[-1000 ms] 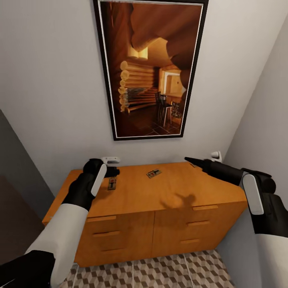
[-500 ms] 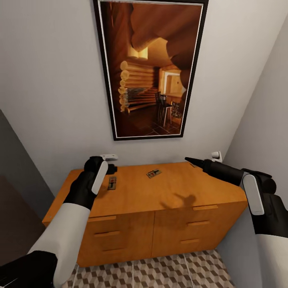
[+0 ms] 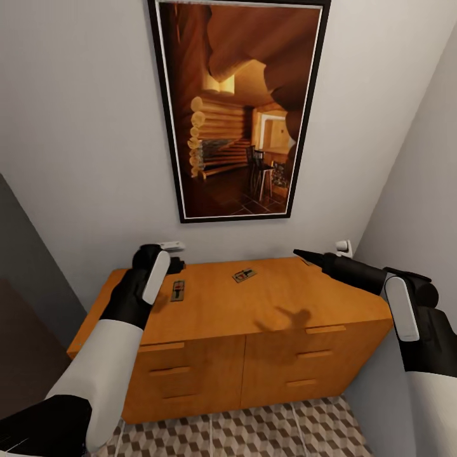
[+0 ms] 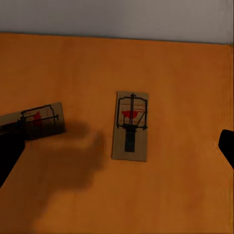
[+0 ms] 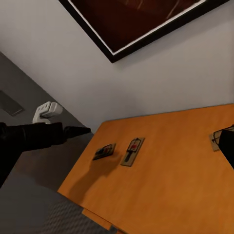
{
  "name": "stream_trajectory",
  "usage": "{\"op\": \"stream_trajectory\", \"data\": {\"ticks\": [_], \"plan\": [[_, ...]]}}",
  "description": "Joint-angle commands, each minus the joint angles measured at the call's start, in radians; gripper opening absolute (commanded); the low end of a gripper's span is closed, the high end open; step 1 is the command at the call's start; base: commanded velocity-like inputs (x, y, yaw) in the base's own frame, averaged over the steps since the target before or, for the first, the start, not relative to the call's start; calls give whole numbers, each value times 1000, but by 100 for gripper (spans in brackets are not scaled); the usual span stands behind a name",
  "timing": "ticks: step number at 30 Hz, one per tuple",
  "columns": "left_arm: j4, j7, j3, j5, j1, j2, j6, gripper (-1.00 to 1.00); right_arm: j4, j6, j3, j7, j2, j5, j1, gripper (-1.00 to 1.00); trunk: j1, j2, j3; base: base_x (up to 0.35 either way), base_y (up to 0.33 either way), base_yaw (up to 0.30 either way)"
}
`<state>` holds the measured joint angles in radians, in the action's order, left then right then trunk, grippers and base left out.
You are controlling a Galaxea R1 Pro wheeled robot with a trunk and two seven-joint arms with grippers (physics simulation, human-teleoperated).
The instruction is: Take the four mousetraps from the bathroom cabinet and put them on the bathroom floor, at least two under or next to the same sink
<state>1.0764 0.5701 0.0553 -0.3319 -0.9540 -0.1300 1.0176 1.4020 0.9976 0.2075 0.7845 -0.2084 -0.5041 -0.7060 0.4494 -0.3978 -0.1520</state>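
Note:
The orange-brown cabinet (image 3: 273,304) stands against the wall, with mousetraps lying flat on its top. One mousetrap (image 3: 178,291) (image 4: 130,126) lies just below my left gripper (image 3: 170,264), which hovers open above it with fingers (image 4: 9,146) wide apart. A second mousetrap (image 4: 41,119) (image 5: 104,151) lies beside it, partly behind that finger. A third mousetrap (image 3: 244,275) rests near the top's middle. My right gripper (image 3: 304,256) is open over the right rear corner, and a fourth mousetrap (image 5: 214,139) peeks out beside its finger (image 5: 227,146). Cube-patterned bathroom floor (image 3: 254,431) shows below.
A large framed picture (image 3: 238,108) hangs above the cabinet. Small white parts of my grippers sit just above the top's rear edge. Walls close in on the right (image 3: 419,158) and a dark panel (image 3: 25,304) on the left.
My left gripper has risen a little and drawn back toward the wall, off the mousetrap under it. The right arm and the mousetraps have stayed put.

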Motion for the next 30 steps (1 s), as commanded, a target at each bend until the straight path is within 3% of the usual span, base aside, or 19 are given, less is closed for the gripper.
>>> {"op": "stream_trajectory", "data": {"ticks": [1,6,16,25,30], "plan": [[3,13,2,-37,-1,1,2,100,0,4,1,5,0,3,-1,100,1,-2,-2,0,0,0],[6,16,3,-77,-2,4,1,100,0,4,1,5,0,3,-1,100,1,-2,-2,0,0,0],[-9,17,4,-93,-1,7,-1,100,0,4,1,5,0,4,-1,100,1,-2,-2,0,0,0],[-122,25,6,-94,0,5,-4,100,0,4,1,5,0,5,-1,100,1,-2,-2,0,0,0],[-180,70,6,-96,0,2,-5,100,1,4,1,5,0,5,-1,100,1,-2,-2,0,0,0]]}}
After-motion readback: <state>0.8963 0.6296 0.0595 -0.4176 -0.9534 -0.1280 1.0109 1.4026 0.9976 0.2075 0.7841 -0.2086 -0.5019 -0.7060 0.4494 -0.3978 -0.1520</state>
